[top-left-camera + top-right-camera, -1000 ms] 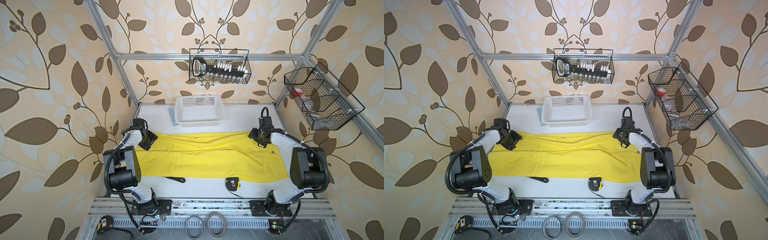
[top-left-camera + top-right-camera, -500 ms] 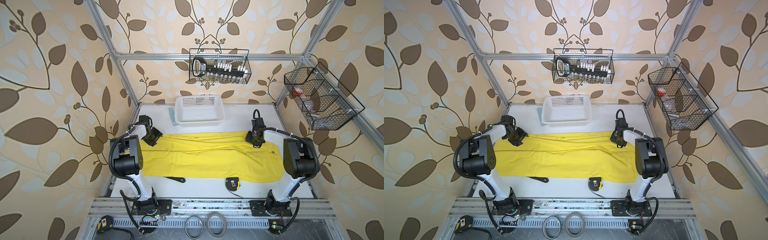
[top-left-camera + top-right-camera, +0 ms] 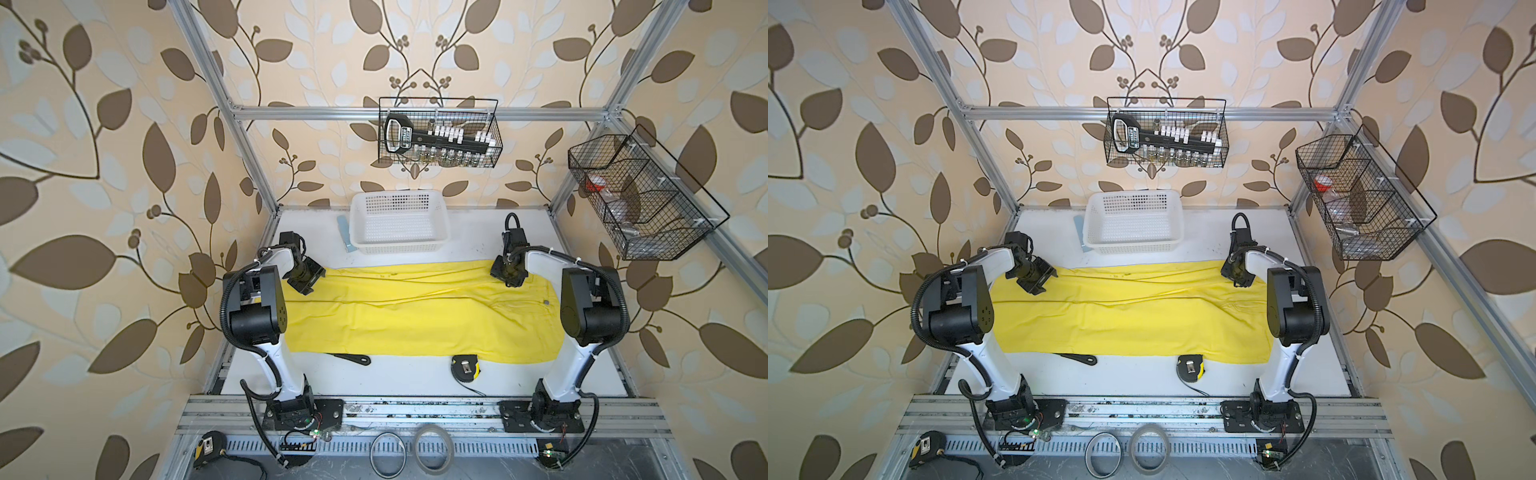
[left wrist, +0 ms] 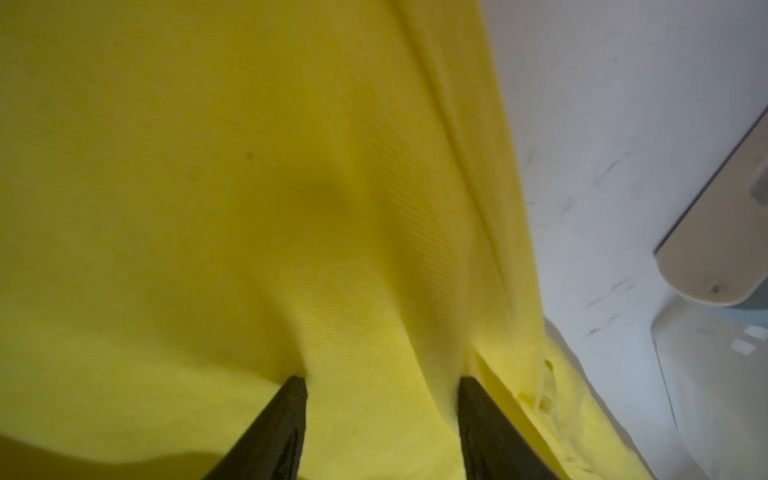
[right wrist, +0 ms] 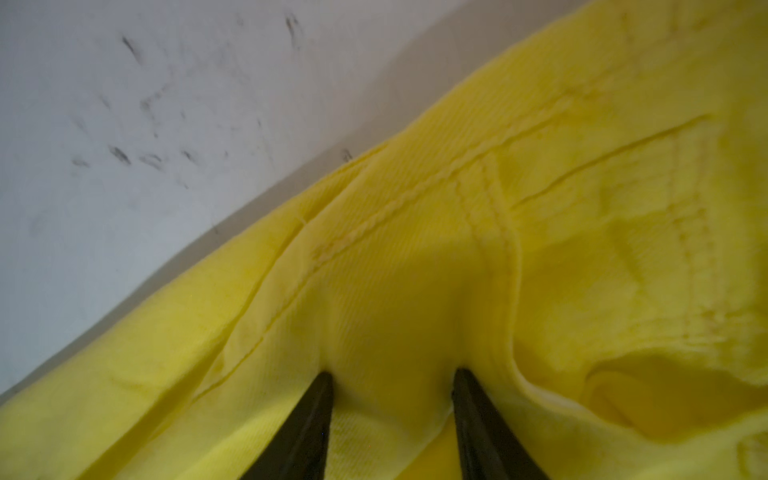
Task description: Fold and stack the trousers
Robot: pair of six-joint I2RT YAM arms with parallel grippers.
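Soft, limp trousers [image 3: 415,316] would likely sag; left gripper [image 4: 382,380] and right gripper [image 5: 392,374], jaws apart, press the far edge, a sensible hold.

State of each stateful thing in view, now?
trousers, laid flat at full length on the table
white basket, upright, empty
left gripper, jaws apart, tips pressed into trousers
right gripper, jaws apart, tips pressed into trousers
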